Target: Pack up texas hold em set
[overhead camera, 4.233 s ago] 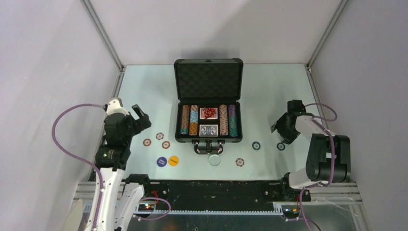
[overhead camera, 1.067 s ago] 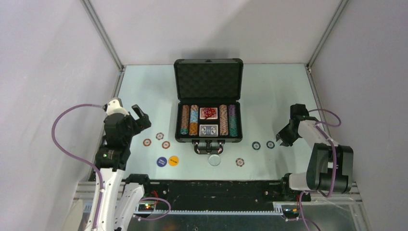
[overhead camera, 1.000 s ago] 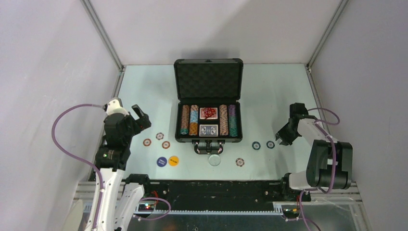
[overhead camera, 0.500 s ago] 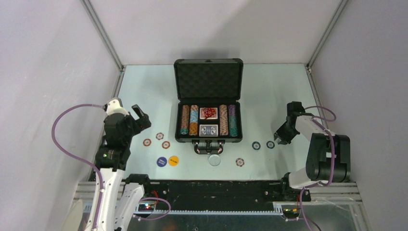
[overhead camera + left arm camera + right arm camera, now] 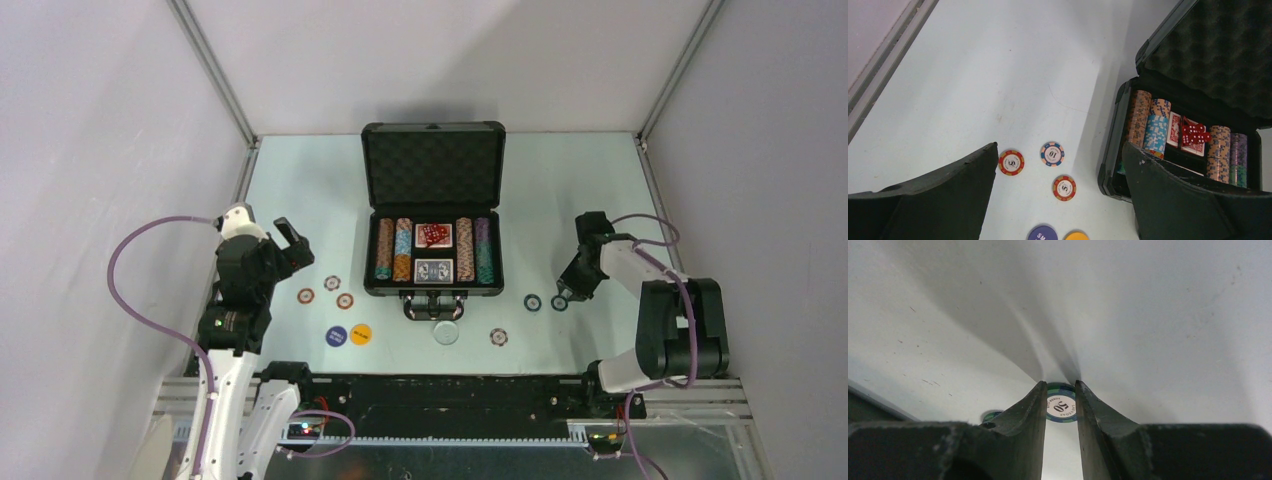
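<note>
I have the right gripper (image 5: 1060, 386) low on the counter (image 5: 590, 180), right of the open black case (image 5: 432, 170), its jaws narrowed onto a blue-green 50 chip (image 5: 1061, 407) that lies flat just beyond the tips, showing through the gap between them. A second blue-green chip (image 5: 533, 302) lies just beside it on the case side; my right wrist view shows only its edge. The left gripper (image 5: 1059, 145) hangs above the counter left of the case, jaws spread wide with nothing between them. Below it lie three loose chips close together: a red 5 chip (image 5: 1011, 162), a blue 10 chip (image 5: 1052, 153) and another red 5 chip (image 5: 1064, 188). Nearer the arm bases sit a purple button (image 5: 336, 335) and a yellow button (image 5: 361, 334) side by side, a pale round button (image 5: 446, 332) just in front of the case handle (image 5: 433, 310), and one more striped chip (image 5: 499, 337) to its right. The lid stands up, its egg-crate foam facing me. Inside the case, rows of chips (image 5: 385, 250) stand on edge along both sides, with red dice (image 5: 1196, 134) on a red card deck (image 5: 1174, 135) and a blue card deck (image 5: 434, 270) in the middle
</note>
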Controlling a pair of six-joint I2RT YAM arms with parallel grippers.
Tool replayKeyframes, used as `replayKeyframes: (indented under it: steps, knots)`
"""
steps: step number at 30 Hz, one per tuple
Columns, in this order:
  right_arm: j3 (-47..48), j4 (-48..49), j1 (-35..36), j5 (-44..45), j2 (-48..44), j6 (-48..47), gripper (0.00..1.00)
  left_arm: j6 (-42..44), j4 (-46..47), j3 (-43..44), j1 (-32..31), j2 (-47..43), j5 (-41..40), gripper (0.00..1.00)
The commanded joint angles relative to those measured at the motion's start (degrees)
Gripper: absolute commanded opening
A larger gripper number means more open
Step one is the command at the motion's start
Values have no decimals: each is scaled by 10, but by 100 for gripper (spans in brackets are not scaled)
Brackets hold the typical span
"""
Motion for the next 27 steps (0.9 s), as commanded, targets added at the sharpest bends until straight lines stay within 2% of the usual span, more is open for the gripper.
replayKeyframes:
  steps: [1,15,19,27]
  knots:
    - [-31,-14,2,7,-25,12,32,15,12,1,4,-4,-6,98]
    - [-115,-18,51,-25,-127,68,32,15,13,1,4,-4,-3,98]
    - [-134,-18,105,-22,-163,115,32,15,12,2,4,-4,-3,98]
    - [-135,-14,201,-21,-147,175,32,15,12,0,4,-4,-2,98]
